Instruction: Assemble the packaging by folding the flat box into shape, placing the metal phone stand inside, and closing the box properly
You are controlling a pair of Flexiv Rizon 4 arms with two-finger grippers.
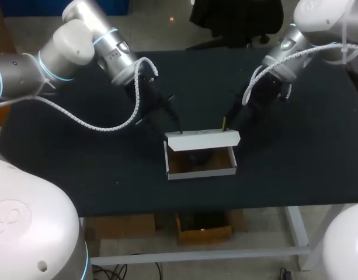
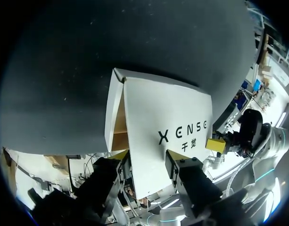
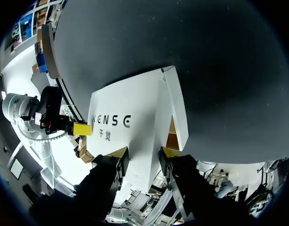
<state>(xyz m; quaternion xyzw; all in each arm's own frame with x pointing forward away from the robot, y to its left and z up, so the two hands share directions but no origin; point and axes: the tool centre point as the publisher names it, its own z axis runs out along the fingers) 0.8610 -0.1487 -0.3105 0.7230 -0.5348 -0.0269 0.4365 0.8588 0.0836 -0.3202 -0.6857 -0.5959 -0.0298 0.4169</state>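
Note:
The white box [image 1: 202, 172] sits open at the middle of the table, its brown inside holding a dark shape [image 1: 196, 158], apparently the phone stand. Its white lid [image 1: 203, 139] stands raised along the far side. My left gripper [image 1: 174, 127] is at the lid's left end and my right gripper [image 1: 225, 123] at its right end. In the left wrist view the lid [image 2: 168, 108] runs between the fingers of the left gripper [image 2: 145, 157] and touches both. In the right wrist view the lid [image 3: 130, 108] likewise fills the right gripper [image 3: 143, 153].
The black table [image 1: 295, 163] stretches to both sides and in front of the box. Each wrist view shows the other arm's yellow fingertip [image 2: 215, 145] [image 3: 82, 128] at the lid's far end.

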